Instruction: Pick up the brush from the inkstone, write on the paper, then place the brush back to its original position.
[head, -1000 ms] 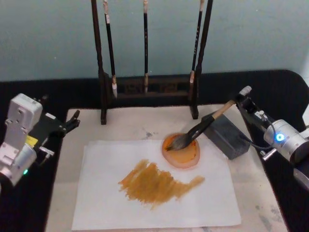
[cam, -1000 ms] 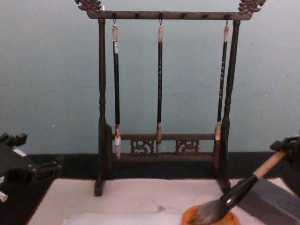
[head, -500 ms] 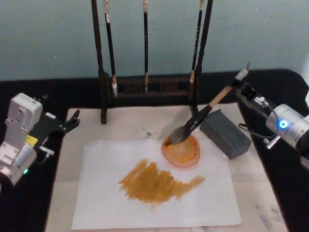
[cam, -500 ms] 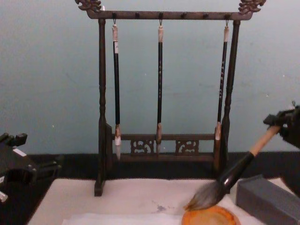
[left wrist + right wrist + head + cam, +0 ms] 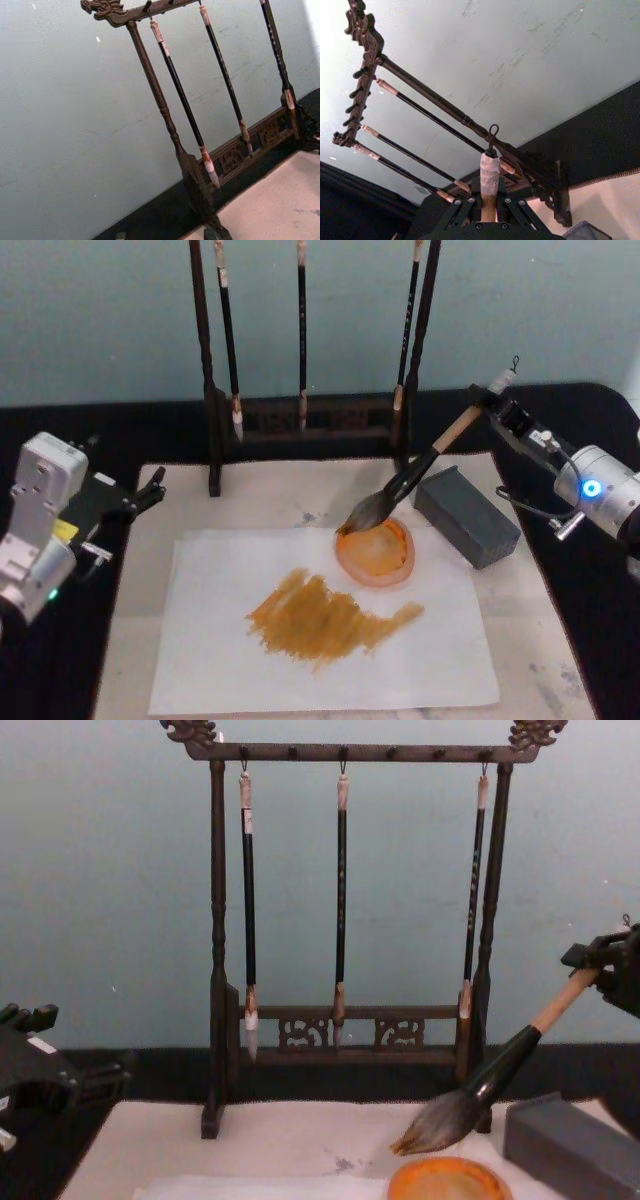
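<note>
The brush [image 5: 405, 485] hangs tilted in the air, its tan handle top clamped in my right gripper [image 5: 488, 403], which is shut on it. Its bushy bristles [image 5: 433, 1127] hover just above the far left rim of the orange inkstone [image 5: 376, 553], apart from it in the chest view. The right wrist view shows the taped handle end [image 5: 489, 172] sticking up between the gripper's fingers. The white paper [image 5: 220, 650] carries a broad orange-brown stroke and lies in front of the inkstone. My left gripper [image 5: 150, 492] is parked, open, at the table's left edge.
A dark wooden rack [image 5: 305, 425] with three thin hanging brushes stands at the back. A grey block [image 5: 467, 516] sits right of the inkstone, under the brush handle. The cream mat [image 5: 270, 495] lies under the paper. Black table surface surrounds it.
The right gripper has risen and drawn back, lifting the brush off the grey block and its bristles out of the inkstone. The left arm has not moved.
</note>
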